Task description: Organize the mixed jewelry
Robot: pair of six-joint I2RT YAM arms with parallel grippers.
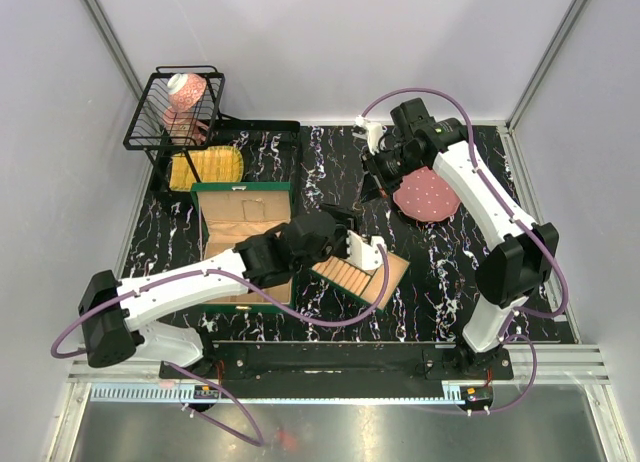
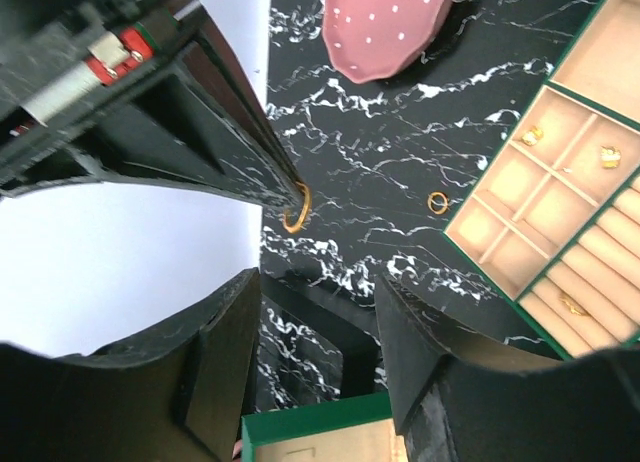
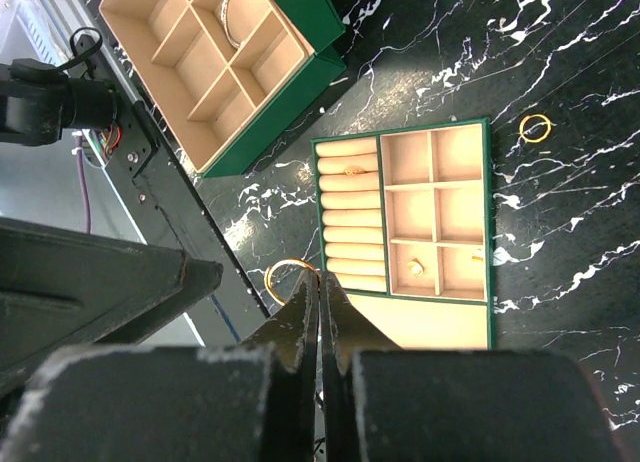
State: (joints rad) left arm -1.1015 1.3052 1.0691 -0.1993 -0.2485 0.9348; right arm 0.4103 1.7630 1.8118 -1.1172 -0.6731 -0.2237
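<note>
Left gripper: fingers apart with nothing between them, poised at the middle of the tabletop, over the far edge of the tray as seen from above.
Wire basket: far left corner, raised on its frame, holding a pink cup; a yellow ribbed item lies beneath it.
Green box: open, left of centre, with beige compartments inside.
Silver hoop: lying in one of the green box's compartments.
Tray: green-rimmed beige insert, flat on the tabletop just right of the green box, with ring rolls on one side and square compartments on the other.
Small gold pieces: one sits on the ring rolls and two sit in separate square compartments.
Gold ring: loose on the bare tabletop, just outside the tray's compartment side and not touching it.
Gold hoop: pinched at the tips of the right gripper, far of the tray; I cannot tell whether it touches the tabletop.
Right gripper: fingers pressed together on the gold hoop, right of centre and far, just left of the pink plate.
Pink plate: white-dotted, on the tabletop at the far right; I cannot tell whether it holds any jewelry.
</note>
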